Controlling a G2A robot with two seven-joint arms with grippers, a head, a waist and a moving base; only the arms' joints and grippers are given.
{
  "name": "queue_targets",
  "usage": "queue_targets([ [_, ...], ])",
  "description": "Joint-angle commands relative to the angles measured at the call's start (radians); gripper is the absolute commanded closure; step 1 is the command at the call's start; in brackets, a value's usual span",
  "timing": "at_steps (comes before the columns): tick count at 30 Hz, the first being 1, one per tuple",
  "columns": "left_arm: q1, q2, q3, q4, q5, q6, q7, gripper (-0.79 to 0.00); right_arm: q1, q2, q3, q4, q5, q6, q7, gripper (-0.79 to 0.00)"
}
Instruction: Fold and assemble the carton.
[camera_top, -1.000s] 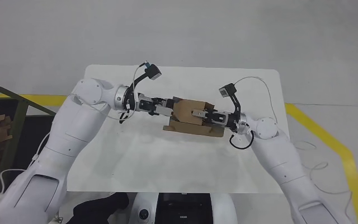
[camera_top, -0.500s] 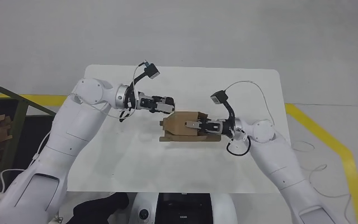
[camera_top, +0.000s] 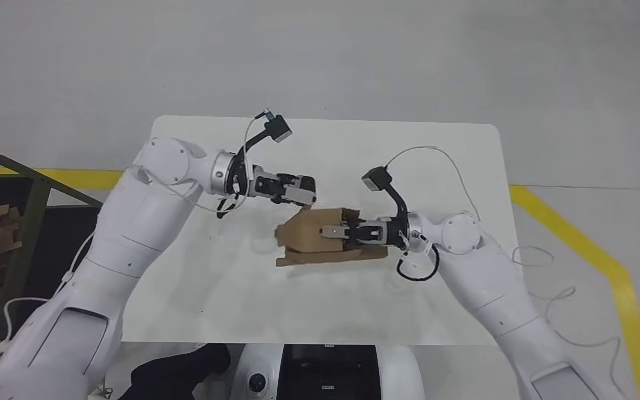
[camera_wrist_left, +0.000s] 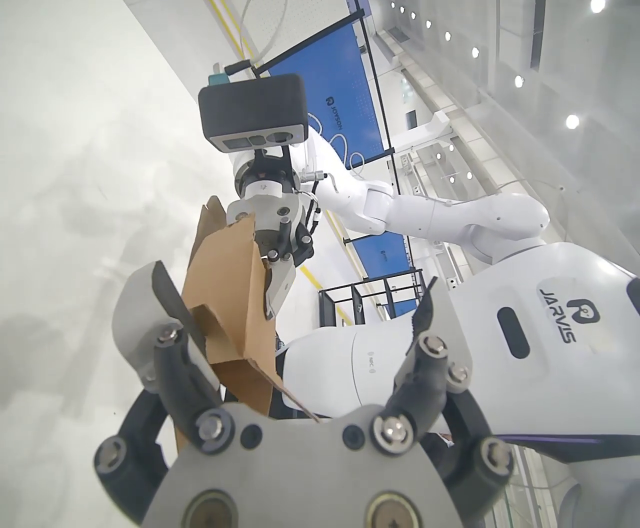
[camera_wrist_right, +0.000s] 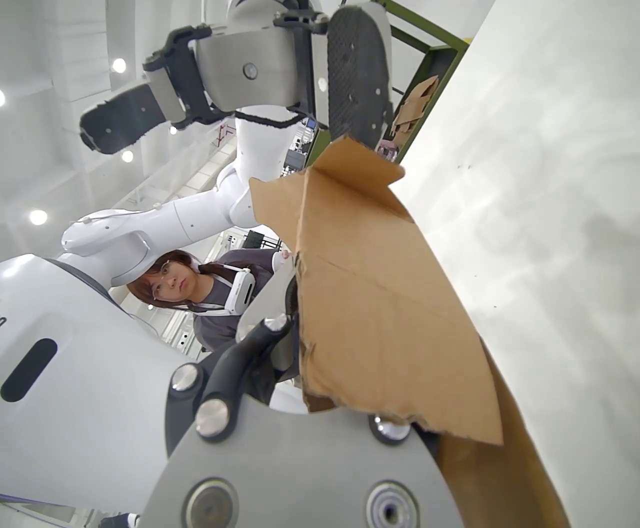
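On the left side of the table (camera_top: 200, 290), my left gripper (camera_top: 303, 189) hangs just beyond the far edge of the carton (camera_top: 315, 235), its fingers (camera_wrist_left: 167, 300) spread wide and holding nothing. From the left wrist view one pad sits right against a loose flap. From the right wrist view that same pad (camera_wrist_right: 357, 75) is at the flap's raised corner, but I cannot tell whether it is truly touching.

The carton is held in the air over the middle of the table, a little toward the near edge. It is only half formed: the body is pushed up into a slanted shell, one panel sticks out along the near side, and the flaps stand loose, with none tucked.

To its right, my right gripper (camera_top: 335, 232) reaches in from the right edge side, its fingers clamped on a carton wall. It holds up that panel and steadies the whole piece.

I judge this as mid-fold: the shell is held by one arm while a flap waits to be pressed in. The next move falls to the left arm. It needs to close on or push that raised flap inward along its crease while the right keeps its hold firm. The cardboard is light and already ragged at the edge, so a hard shove could slide it or tear it.
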Motion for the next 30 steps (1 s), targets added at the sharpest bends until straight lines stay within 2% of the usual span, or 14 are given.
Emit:
queue_targets([
  [1, -0.002, -0.001, 0.003, -0.002, 0.0, 0.0, -0.001, -0.785, 0.002, -0.001, -0.004, 0.002, 0.001, 0.001, -0.001, 0.0],
  [9, -0.008, -0.006, 0.015, 0.005, -0.014, 0.005, -0.031, -0.785, 0.009, -0.002, -0.002, 0.019, 0.027, -0.004, -0.008, 0.0],
  [15, 0.006, 0.003, -0.022, 0.001, 0.023, -0.003, 0.012, -0.785, -0.002, 0.01, 0.043, 0.015, 0.037, -0.016, -0.016, 0.0],
  [22, 0.05, 0.017, -0.07, -0.059, 0.024, 0.006, 0.023, -0.785, -0.035, 0.021, 0.091, -0.016, 0.006, 0.013, -0.106, 0.0],
  [30, 0.074, 0.023, -0.085, -0.111, 0.028, 0.017, 0.014, -0.785, -0.043, 0.017, 0.103, -0.007, 0.067, 0.047, -0.174, 0.0],
])
